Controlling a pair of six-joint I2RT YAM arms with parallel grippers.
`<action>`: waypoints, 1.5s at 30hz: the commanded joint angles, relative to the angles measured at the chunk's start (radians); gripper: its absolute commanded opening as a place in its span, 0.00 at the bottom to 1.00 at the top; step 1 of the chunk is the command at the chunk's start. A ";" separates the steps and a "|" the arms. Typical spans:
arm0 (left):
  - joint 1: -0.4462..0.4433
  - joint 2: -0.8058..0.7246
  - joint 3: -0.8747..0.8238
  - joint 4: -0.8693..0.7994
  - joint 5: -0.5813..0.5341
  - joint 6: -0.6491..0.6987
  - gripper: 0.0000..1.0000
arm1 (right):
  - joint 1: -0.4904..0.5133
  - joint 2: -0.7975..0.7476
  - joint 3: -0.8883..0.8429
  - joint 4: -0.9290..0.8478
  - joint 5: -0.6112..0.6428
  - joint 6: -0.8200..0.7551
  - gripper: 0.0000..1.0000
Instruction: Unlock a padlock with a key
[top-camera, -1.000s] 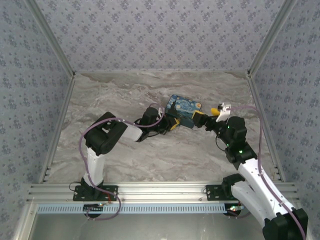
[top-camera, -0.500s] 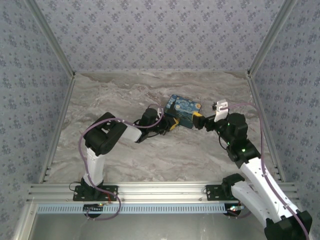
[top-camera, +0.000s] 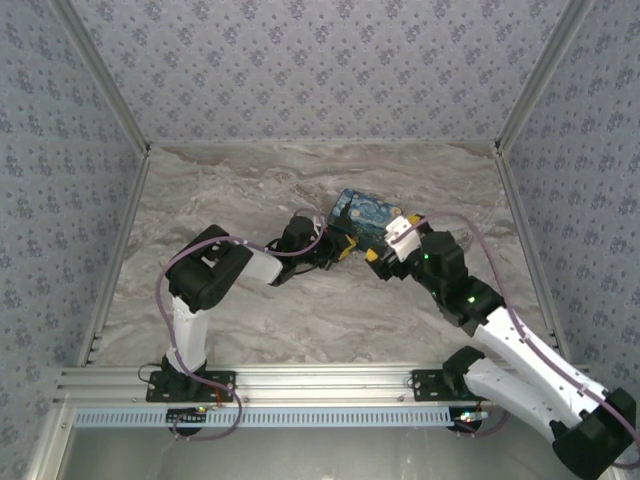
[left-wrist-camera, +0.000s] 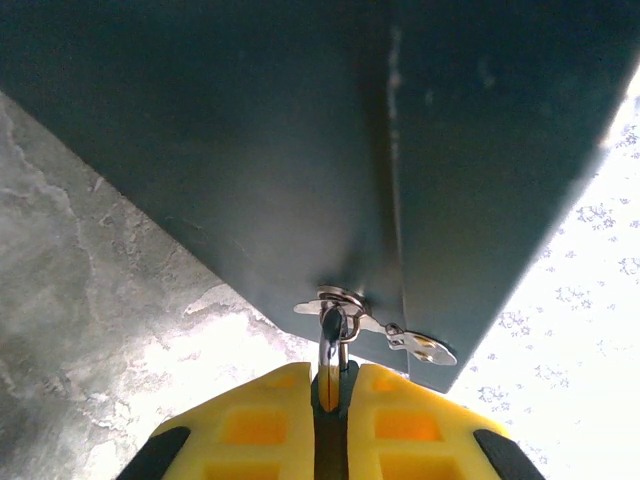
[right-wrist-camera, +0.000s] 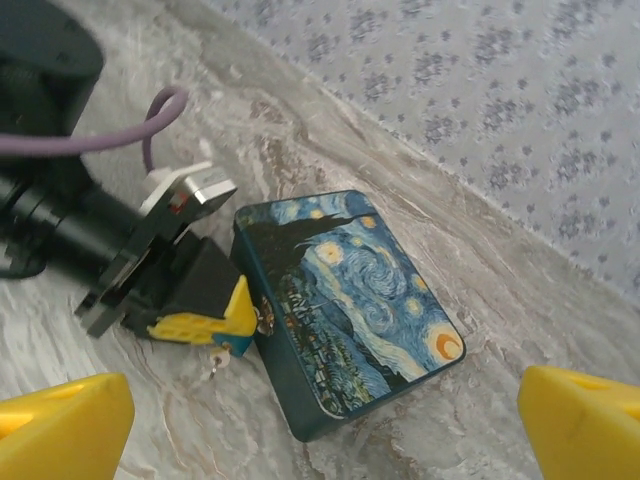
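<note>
"Yellow pads (left-wrist-camera: 250, 430) of the left gripper (left-wrist-camera: 330, 388) are pressed together on the padlock (left-wrist-camera: 330, 335), at the dark side of the box (right-wrist-camera: 360, 300). What can go wrong from here?"

"The padlock is tiny and is pinched only at its edge. If the arm pulls or twists, I think it can slip out, or drag the box over the table (right-wrist-camera: 430, 445)."

"And the key?"

"A small flat metal piece (left-wrist-camera: 424, 348) hangs just beside the padlock. I cannot tell if it is the key. The right gripper (right-wrist-camera: 320, 435) hangs over the box, jaws wide apart, nothing between them."

"What stands in its way?"

"The left gripper itself covers the padlock, and the box side is close against it. A purple cable (right-wrist-camera: 80, 143) lies near too. A careless approach may knock the box."
</note>
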 joint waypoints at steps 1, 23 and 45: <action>0.000 -0.055 -0.014 0.026 -0.014 -0.016 0.00 | 0.087 0.033 -0.020 -0.004 0.152 -0.253 1.00; -0.028 -0.088 -0.032 0.015 -0.060 -0.107 0.00 | 0.166 0.480 -0.214 0.640 0.258 -0.524 0.70; -0.032 -0.093 -0.034 0.001 -0.070 -0.138 0.00 | 0.119 0.654 -0.175 0.726 0.226 -0.463 0.35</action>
